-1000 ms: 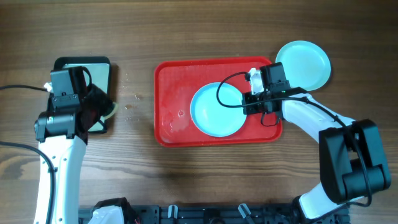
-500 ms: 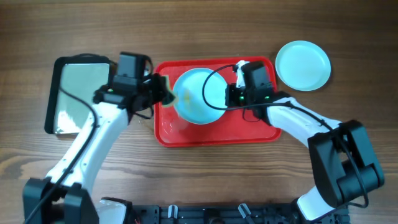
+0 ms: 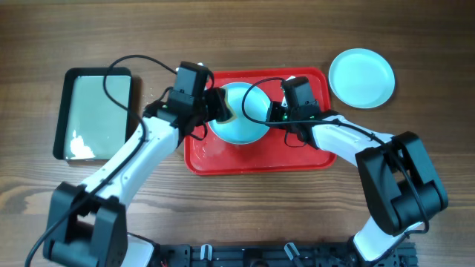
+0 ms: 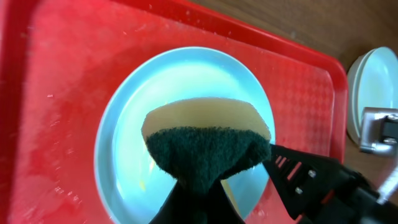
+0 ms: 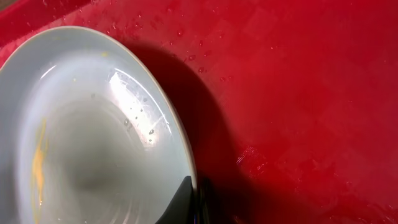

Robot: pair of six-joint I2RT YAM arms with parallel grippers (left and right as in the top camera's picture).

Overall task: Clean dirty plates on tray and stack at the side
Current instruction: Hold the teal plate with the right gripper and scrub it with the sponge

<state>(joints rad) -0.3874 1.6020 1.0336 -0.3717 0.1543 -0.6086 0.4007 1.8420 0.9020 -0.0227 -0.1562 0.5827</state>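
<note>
A pale aqua plate point(image 3: 241, 117) is held tilted over the red tray point(image 3: 260, 152). My right gripper point(image 3: 273, 115) is shut on its right rim; the wrist view shows the rim point(image 5: 180, 155) pinched between the fingers point(image 5: 194, 202) and a yellow smear on the plate. My left gripper point(image 3: 214, 106) is shut on a sponge point(image 4: 205, 146), yellow with a dark green scrub face, held just above the plate's inside point(image 4: 124, 155). A stack of clean plates point(image 3: 361, 77) lies on the table right of the tray.
A black-rimmed pan point(image 3: 96, 111) with water and some foam stands at the left. Water drops lie on the tray floor point(image 5: 298, 93). Both arms' cables loop above the tray.
My left gripper with the sponge has moved right, from the plate's left edge to just above its inside. The plate and the right gripper have shifted slightly.
</note>
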